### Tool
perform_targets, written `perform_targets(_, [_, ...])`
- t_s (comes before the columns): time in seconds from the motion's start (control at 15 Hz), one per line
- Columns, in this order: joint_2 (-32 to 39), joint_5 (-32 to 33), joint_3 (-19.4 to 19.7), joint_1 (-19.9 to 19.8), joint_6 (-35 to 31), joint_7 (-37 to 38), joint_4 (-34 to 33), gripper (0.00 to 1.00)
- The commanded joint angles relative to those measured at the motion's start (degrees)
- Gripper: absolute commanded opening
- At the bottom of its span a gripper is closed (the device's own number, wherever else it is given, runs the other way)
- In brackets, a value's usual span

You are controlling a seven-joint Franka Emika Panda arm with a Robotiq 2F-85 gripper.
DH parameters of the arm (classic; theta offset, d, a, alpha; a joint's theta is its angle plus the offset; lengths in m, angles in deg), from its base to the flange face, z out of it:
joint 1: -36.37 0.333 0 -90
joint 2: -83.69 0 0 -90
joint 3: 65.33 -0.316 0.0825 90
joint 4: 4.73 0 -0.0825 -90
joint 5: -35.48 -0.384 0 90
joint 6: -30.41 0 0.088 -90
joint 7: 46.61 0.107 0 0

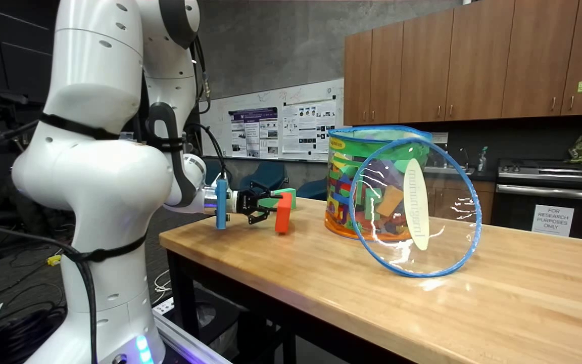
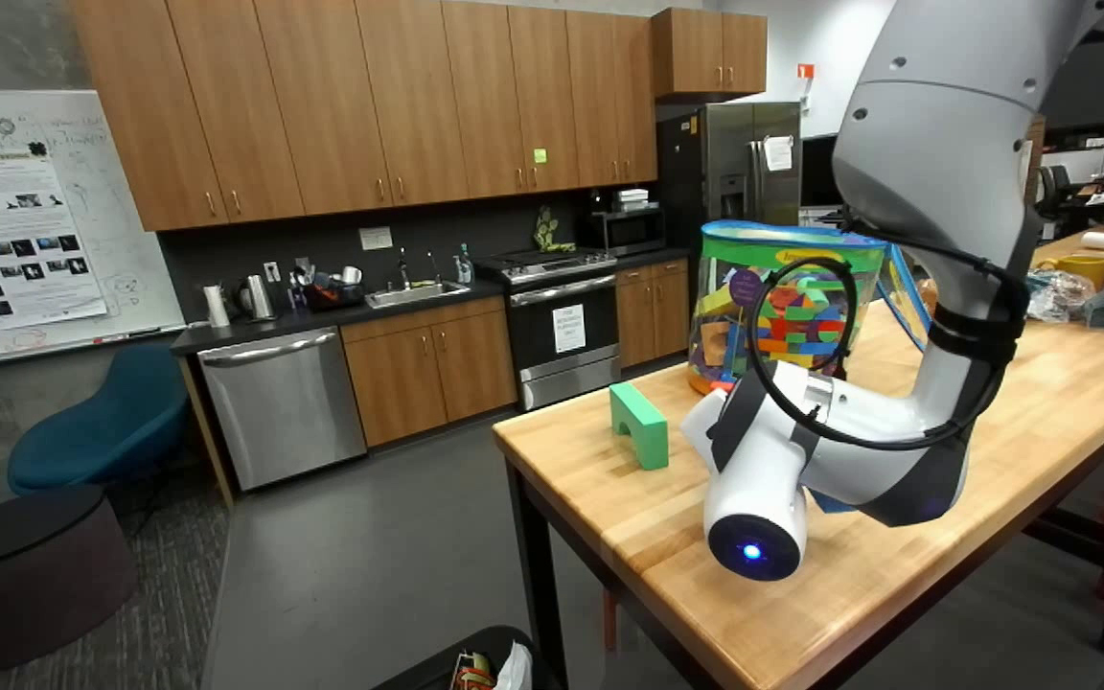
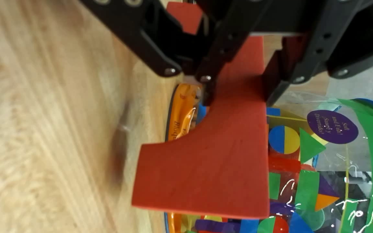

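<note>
Being clamped by a black two-fingered gripper (image 3: 240,87), a red arched block (image 3: 219,171) is held above a wooden tabletop (image 1: 321,268), near a green arched block (image 2: 643,429), near a clear plastic block-filled drum (image 1: 361,149).

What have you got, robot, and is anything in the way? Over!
Jaws closed on red arch block. Green arch block standing close by on the table, could be in the way. See-through bag of blocks farther along.
</note>
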Motion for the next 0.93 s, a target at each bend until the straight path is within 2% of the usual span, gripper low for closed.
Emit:
perform_targets(0.0, [2.2, 0.7, 0.1, 0.8, 2.0, -0.2, -0.8, 0.14])
perform_targets(0.33, [3.8, 0.6, -0.2, 0.9, 2.8, -0.2, -1.2, 0.14])
perform_targets(0.4, [3.9, 0.5, -0.3, 0.9, 2.9, -0.2, -1.3, 0.34])
perform_targets(0.53, [3.6, -0.1, -0.6, 0.9, 2.6, -0.3, -1.2, 0.48])
perform_targets(0.6, [3.2, -0.5, -0.9, 0.9, 2.3, -0.3, -1.0, 0.62])
perform_targets(0.67, [2.9, -0.8, -1.2, 1.0, 1.9, -0.1, -0.6, 0.64])
perform_targets(0.73, [2.6, -1.2, -1.5, 1.1, 1.5, -0.1, -0.3, 0.62])
perform_targets(0.87, [2.0, -1.9, -2.2, 1.2, 0.8, 0.2, 0.6, 0.7])
